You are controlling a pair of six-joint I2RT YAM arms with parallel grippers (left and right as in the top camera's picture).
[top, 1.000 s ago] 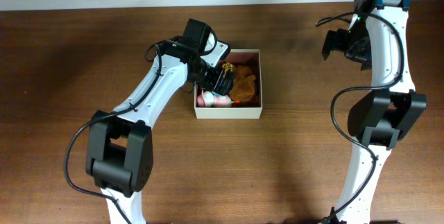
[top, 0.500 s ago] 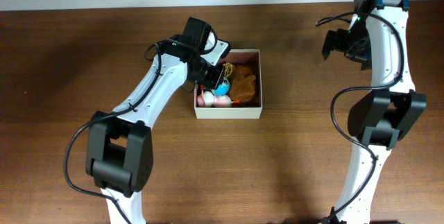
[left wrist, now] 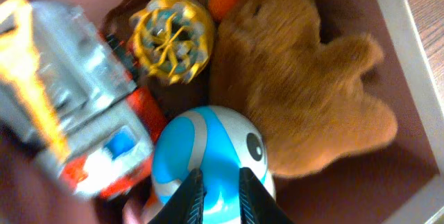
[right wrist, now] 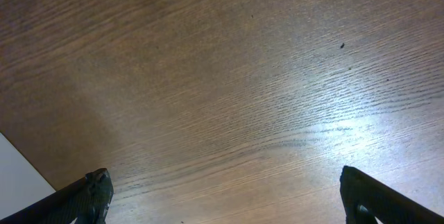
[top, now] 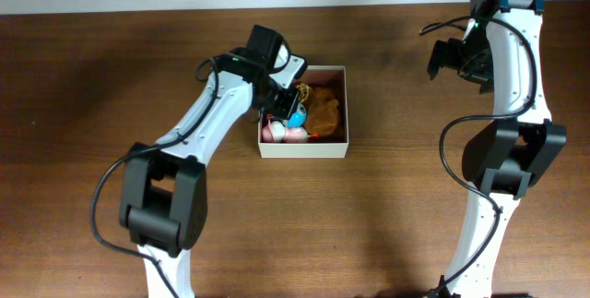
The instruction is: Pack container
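The container [top: 304,149] is a square cream-walled box at the table's middle, its pink-brown wall [left wrist: 406,37] showing in the left wrist view. Inside lie a brown plush [left wrist: 305,99], a gold wire ball [left wrist: 172,38], a small orange ball [left wrist: 222,1] and a silver-and-orange robot toy [left wrist: 76,113]. My left gripper [left wrist: 220,196] reaches into the box's left half [top: 291,109], shut just above a round blue-and-white toy [left wrist: 208,148]. My right gripper [top: 449,58] hangs far to the right, open over bare wood [right wrist: 225,196] and holding nothing.
A pink-and-white toy [top: 277,131] sits in the box's front left corner. Brown wooden table [top: 396,196] surrounds the box. A pale wall edge runs along the table's back [top: 138,7].
My left jaws have shut just above the blue-and-white toy inside the box, and the toy now shows in the overhead view. The right arm has not moved.
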